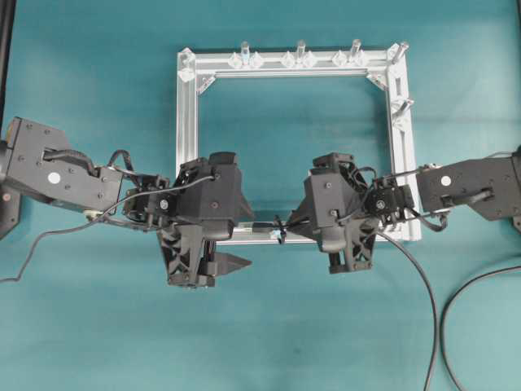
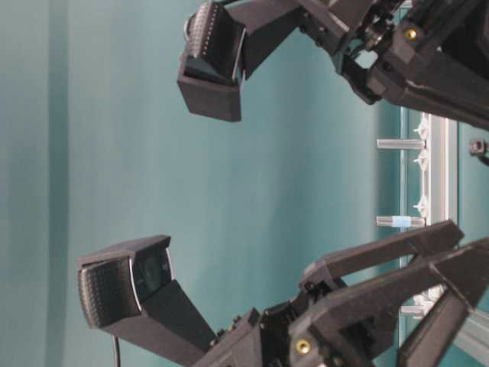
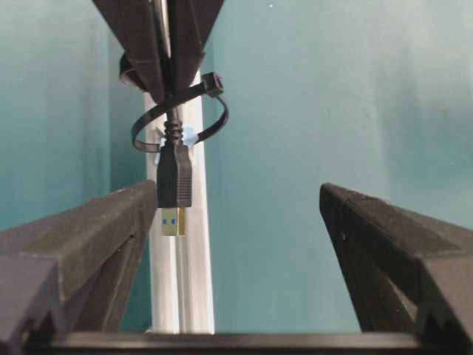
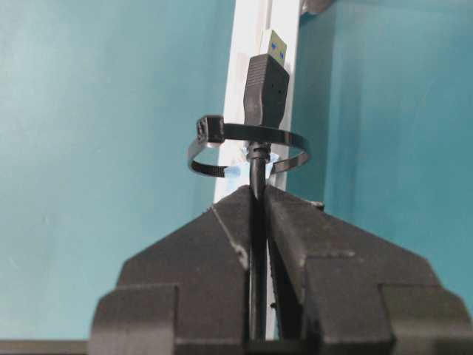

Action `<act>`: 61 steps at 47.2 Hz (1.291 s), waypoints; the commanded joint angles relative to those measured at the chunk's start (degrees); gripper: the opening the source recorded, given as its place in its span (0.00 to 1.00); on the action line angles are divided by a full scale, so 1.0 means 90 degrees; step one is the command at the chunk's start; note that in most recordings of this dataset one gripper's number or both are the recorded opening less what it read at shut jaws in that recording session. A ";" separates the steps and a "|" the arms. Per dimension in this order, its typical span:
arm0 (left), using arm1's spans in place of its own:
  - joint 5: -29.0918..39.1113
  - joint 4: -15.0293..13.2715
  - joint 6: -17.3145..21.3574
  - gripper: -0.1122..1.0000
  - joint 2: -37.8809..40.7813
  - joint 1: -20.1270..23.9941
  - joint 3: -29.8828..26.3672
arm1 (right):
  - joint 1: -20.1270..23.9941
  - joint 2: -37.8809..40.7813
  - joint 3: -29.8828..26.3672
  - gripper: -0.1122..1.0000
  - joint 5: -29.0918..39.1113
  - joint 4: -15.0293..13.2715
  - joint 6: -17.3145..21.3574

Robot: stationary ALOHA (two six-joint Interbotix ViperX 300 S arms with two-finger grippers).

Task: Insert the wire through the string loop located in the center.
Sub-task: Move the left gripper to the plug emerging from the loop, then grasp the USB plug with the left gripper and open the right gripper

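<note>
The wire (image 4: 266,81) has its plug already through the string loop (image 4: 247,151), which sits on the frame rail (image 4: 251,44). My right gripper (image 4: 259,196) pinches the cable just behind the loop. My left gripper (image 3: 240,214) stands spread around the plug; I think it must next close on it and pull

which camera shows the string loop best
The right wrist view: the string loop is large, with the wire plug through it. Left wrist shows it partly behind the right gripper; overhead, tiny; table-level, not at all.
</note>
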 commanded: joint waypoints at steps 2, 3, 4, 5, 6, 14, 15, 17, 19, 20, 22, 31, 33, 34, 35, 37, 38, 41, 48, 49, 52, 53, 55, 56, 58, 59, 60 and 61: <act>-0.0029 0.0010 -0.0020 0.90 0.0020 0.0029 -0.0107 | 0.0000 -0.0068 -0.0146 0.16 -0.0049 0.0010 -0.0010; -0.0029 0.0010 -0.0010 0.90 0.0059 0.0039 -0.0117 | 0.0000 -0.0068 -0.0146 0.16 -0.0049 0.0010 -0.0010; -0.0049 0.0010 0.0000 0.90 0.0107 0.0029 -0.0137 | 0.0000 -0.0068 -0.0146 0.16 -0.0059 0.0010 -0.0010; -0.0068 0.0010 0.0000 0.90 0.0166 0.0039 -0.0156 | 0.0000 -0.0068 -0.0146 0.16 -0.0049 0.0010 -0.0010; -0.0068 0.0010 0.0010 0.90 0.0225 0.0039 -0.0186 | 0.0000 -0.0068 -0.0146 0.16 -0.0049 0.0010 -0.0010; -0.0068 0.0029 0.0059 0.90 0.0742 0.0039 -0.0498 | 0.0000 -0.0068 -0.0156 0.16 -0.0049 0.0010 -0.0010; -0.0068 0.0029 0.0059 0.90 0.0791 0.0049 -0.0527 | 0.0000 -0.0068 -0.0156 0.16 -0.0049 0.0010 -0.0010; -0.0068 0.0029 0.0059 0.90 0.0859 0.0059 -0.0566 | 0.0000 -0.0068 -0.0156 0.16 -0.0049 0.0010 -0.0010; -0.0068 0.0039 0.0059 0.90 0.0908 0.0068 -0.0586 | 0.0000 -0.0068 -0.0156 0.16 -0.0049 0.0010 -0.0010; -0.0068 0.0039 0.0059 0.90 0.0918 0.0088 -0.0596 | 0.0000 -0.0068 -0.0156 0.16 -0.0049 0.0010 0.0000; -0.0068 0.0039 0.0068 0.90 0.0928 0.0117 -0.0576 | 0.0000 -0.0068 -0.0156 0.16 -0.0049 0.0010 -0.0010; -0.0059 0.0068 0.0068 0.90 0.0879 0.0332 -0.0527 | 0.0000 -0.0068 -0.0156 0.16 -0.0049 0.0010 -0.0010; -0.0059 0.0068 0.0068 0.90 0.0889 0.0371 -0.0527 | 0.0000 -0.0078 -0.0156 0.16 -0.0049 0.0010 -0.0010; -0.0059 0.0078 0.0068 0.90 0.0889 0.0391 -0.0527 | 0.0000 -0.0068 -0.0156 0.16 -0.0049 0.0010 -0.0010; -0.0059 0.0078 0.0078 0.90 0.0889 0.0410 -0.0527 | 0.0000 -0.0068 -0.0156 0.16 -0.0049 0.0010 -0.0010; -0.0059 0.0078 0.0068 0.90 0.0898 0.0449 -0.0527 | 0.0000 -0.0068 -0.0156 0.16 -0.0049 0.0010 -0.0010; -0.0059 0.0078 0.0078 0.90 0.0889 0.0459 -0.0527 | 0.0000 -0.0068 -0.0156 0.16 -0.0049 0.0010 -0.0010; -0.0059 0.0068 0.0078 0.90 0.0908 0.0508 -0.0537 | 0.0000 -0.0068 -0.0156 0.16 -0.0049 0.0010 -0.0010; -0.0068 0.0078 0.0078 0.88 0.0918 0.0518 -0.0547 | 0.0000 -0.0068 -0.0156 0.16 -0.0049 0.0010 0.0000; -0.0068 0.0078 0.0078 0.88 0.0928 0.0527 -0.0537 | 0.0000 -0.0068 -0.0156 0.16 -0.0049 0.0010 -0.0010; -0.0068 0.0078 0.0078 0.88 0.0918 0.0518 -0.0537 | 0.0000 -0.0068 -0.0156 0.16 -0.0049 0.0010 0.0000; -0.0068 0.0078 0.0078 0.88 0.0918 0.0518 -0.0537 | 0.0000 -0.0068 -0.0156 0.16 -0.0049 0.0010 -0.0010; -0.0068 0.0078 0.0078 0.88 0.0928 0.0518 -0.0547 | 0.0000 -0.0068 -0.0156 0.16 -0.0049 0.0010 -0.0010; -0.0068 0.0078 0.0078 0.88 0.0928 0.0518 -0.0547 | 0.0000 -0.0068 -0.0156 0.16 -0.0049 0.0010 -0.0010; -0.0068 0.0078 0.0078 0.88 0.0928 0.0518 -0.0547 | 0.0000 -0.0068 -0.0146 0.16 -0.0049 0.0010 -0.0010; -0.0068 0.0078 0.0078 0.88 0.0928 0.0518 -0.0537 | 0.0000 -0.0068 -0.0146 0.16 -0.0049 0.0010 -0.0010; -0.0068 0.0078 0.0078 0.88 0.0928 0.0518 -0.0547 | 0.0000 -0.0068 -0.0146 0.16 -0.0049 0.0010 -0.0010; -0.0068 0.0078 0.0078 0.88 0.0928 0.0518 -0.0547 | 0.0000 -0.0068 -0.0146 0.16 -0.0059 0.0010 -0.0010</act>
